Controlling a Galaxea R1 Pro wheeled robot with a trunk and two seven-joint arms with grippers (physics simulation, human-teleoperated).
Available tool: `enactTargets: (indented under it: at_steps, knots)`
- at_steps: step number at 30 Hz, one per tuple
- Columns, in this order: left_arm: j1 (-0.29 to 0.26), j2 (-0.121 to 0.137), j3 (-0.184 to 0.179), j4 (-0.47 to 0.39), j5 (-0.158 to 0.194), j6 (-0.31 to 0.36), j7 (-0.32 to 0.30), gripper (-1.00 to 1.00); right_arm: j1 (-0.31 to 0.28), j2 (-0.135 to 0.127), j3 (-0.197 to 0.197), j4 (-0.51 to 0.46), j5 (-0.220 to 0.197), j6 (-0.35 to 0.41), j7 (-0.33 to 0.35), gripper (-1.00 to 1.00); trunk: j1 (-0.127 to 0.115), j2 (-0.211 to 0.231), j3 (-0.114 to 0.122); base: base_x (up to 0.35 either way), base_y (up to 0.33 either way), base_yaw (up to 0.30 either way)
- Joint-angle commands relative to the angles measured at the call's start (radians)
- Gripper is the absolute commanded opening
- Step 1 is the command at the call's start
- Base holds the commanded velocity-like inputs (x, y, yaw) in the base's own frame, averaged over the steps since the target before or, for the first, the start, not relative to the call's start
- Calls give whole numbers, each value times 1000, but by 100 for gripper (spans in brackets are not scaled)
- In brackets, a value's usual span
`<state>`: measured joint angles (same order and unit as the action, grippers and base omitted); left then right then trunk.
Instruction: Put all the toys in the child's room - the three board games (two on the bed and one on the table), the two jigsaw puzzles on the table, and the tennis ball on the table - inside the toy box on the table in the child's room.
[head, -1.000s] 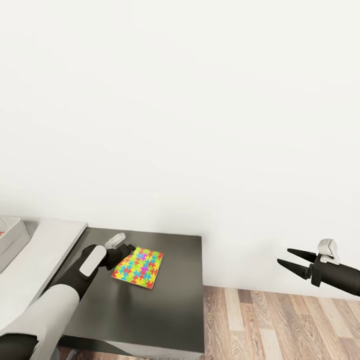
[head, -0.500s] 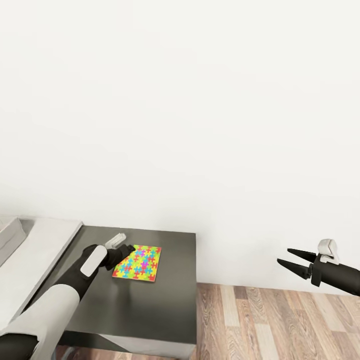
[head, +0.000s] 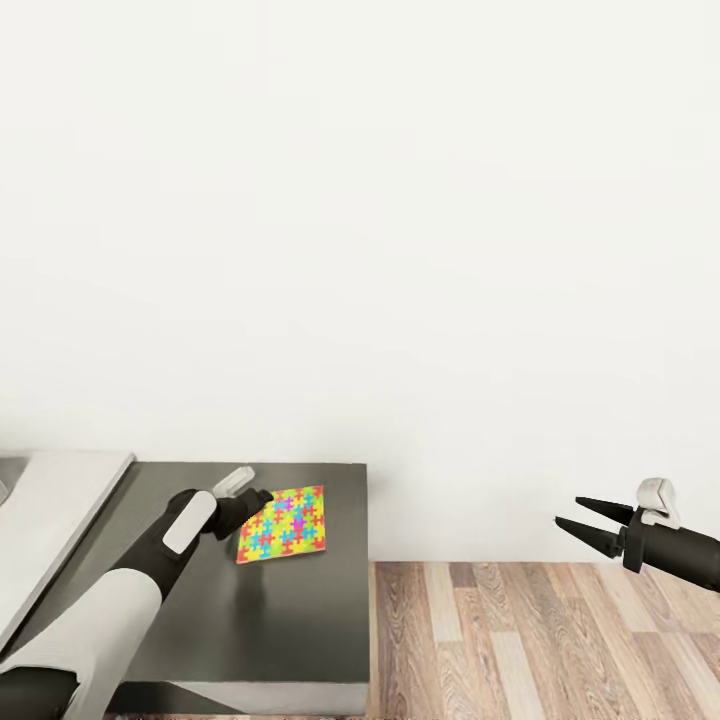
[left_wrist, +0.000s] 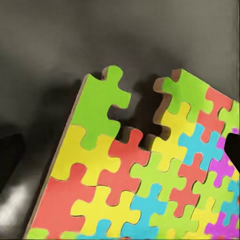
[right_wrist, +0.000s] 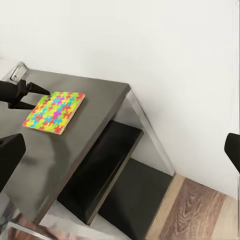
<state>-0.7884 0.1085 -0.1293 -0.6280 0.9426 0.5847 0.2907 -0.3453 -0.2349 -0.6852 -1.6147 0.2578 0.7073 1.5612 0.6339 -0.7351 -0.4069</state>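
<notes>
Thin square jigsaw puzzle (head: 283, 524) of bright multicoloured interlocking pieces, one corner piece missing at its edge, tilted up off the dark grey counter (head: 270, 610) section, gripped at one corner by the left claw (head: 262, 497)

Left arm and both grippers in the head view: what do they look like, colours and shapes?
The left arm has a light grey-white forearm shell, then a black wrist with a pale oval inset. The left gripper is black. The right gripper has two slim, pointed black fingers on a black wrist topped by a small white block.
</notes>
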Motion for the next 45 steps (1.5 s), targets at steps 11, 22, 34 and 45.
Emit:
enactTargets:
  at_steps: [11, 22, 34, 45]
  knots:
    - [0, -1, -6, 55, 17, 1, -57, 100, -1, 0, -11, -1, 9, 9, 10, 100, 0, -1, -1, -66, -93, -3]
    - [0, -1, -6, 54, 17, 2, -68, 100, -1, 0, -11, -1, 9, 9, 10, 100, 0, -1, -1, -2, -3, -41]
    - [0, -1, -6, 54, 16, 3, -68, 100, -1, 0, -12, -1, 9, 9, 10, 100, 0, -1, -2, 0, 0, -180]
    - [-6, -2, -5, 53, 16, 6, -65, 100, 0, 1, -13, -1, 9, 8, 10, 100, 0, -1, -2, 0, 0, -153]
